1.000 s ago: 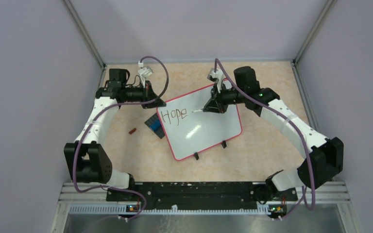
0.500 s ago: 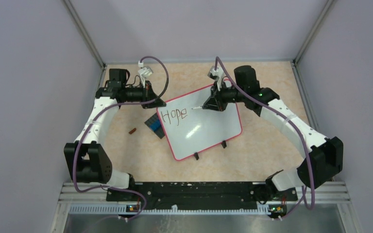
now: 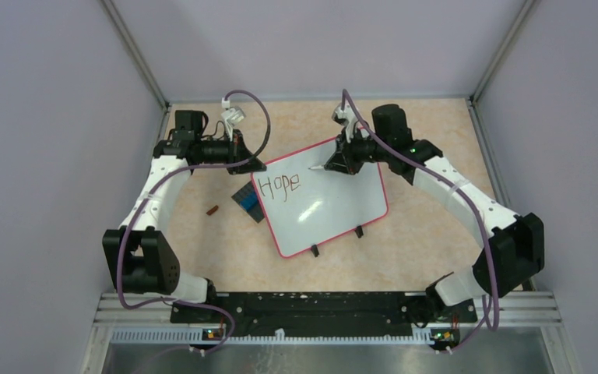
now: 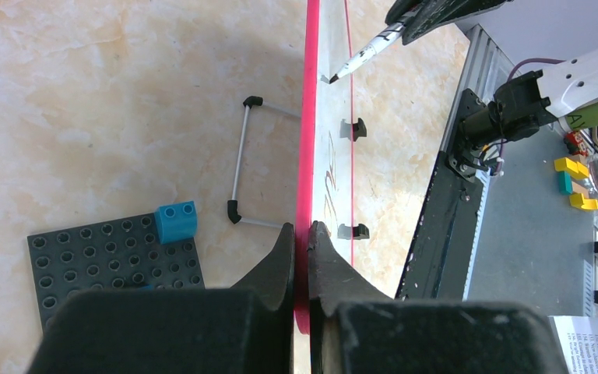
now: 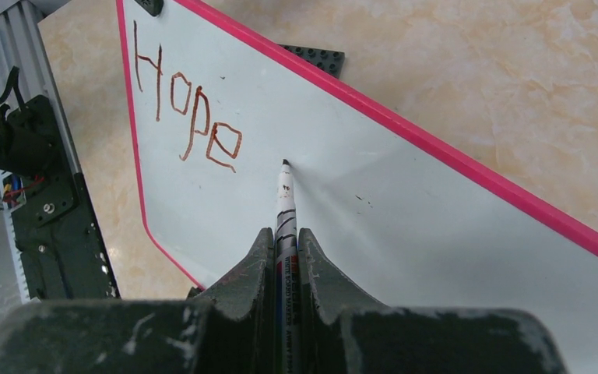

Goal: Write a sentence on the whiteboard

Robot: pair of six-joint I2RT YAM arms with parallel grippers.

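Observation:
The whiteboard [image 3: 335, 204] with its red-pink frame lies tilted at the table's middle. Only the word "Hope" [image 3: 278, 185] is written on it, in red-brown strokes, also in the right wrist view [image 5: 191, 109]. My left gripper [image 4: 302, 234] is shut on the board's red frame edge [image 4: 309, 140] at its upper left corner [image 3: 257, 165]. My right gripper [image 5: 284, 234] is shut on a white marker [image 5: 286, 210]. The marker's tip [image 5: 285, 163] hovers close to the board just right of "Hope", near the top edge [image 3: 312, 167].
A dark studded baseplate [image 3: 247, 202] with a blue brick [image 4: 176, 221] lies under the board's left edge. A small brown piece [image 3: 212, 209] lies left of it. The board's wire stand [image 4: 241, 160] and two black feet [image 3: 336, 241] show. Walls enclose the table.
My right gripper has carried the marker slightly up, from beside the "e" of "Hope" to a spot nearer the board's top edge. The left arm and board have not moved.

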